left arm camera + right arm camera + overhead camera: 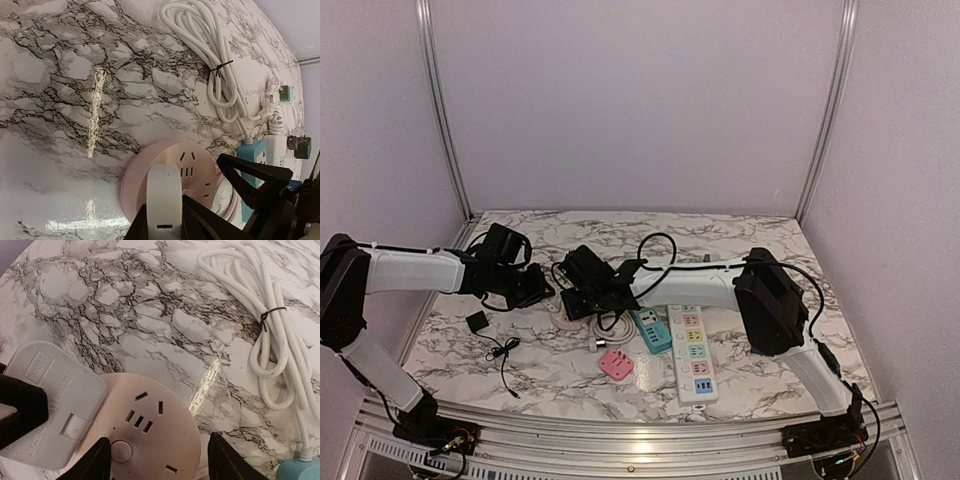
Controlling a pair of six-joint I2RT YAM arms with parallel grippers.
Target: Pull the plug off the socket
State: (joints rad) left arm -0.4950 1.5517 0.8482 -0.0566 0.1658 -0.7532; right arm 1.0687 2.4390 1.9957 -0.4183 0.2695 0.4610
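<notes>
— How many plugs are you dealing with?

— One. A white plug point(164, 195), pinched between the two fingers of my left hand point(162, 225). It sits at the edge of the one round pink socket point(192, 165), near the middle of the marble table point(75, 75). I can't tell whether its pins are seated in the socket or out of it.

— And your right hand?

— My right hand point(157, 455) is partly open. It has one finger on either side of that same round socket, and it grips nothing.

— What else is lying around?

— Two power strips and a plug adapter sit to my right of the socket: a long white strip point(692, 352), a teal one point(651, 331) just beside it, and the small pink adapter point(616, 364) nearer my bases. There is one coil of white cable point(270, 340), bound by a single black tie point(271, 314). One black adapter point(477, 322) with a thin black lead lies well apart on my left.
</notes>
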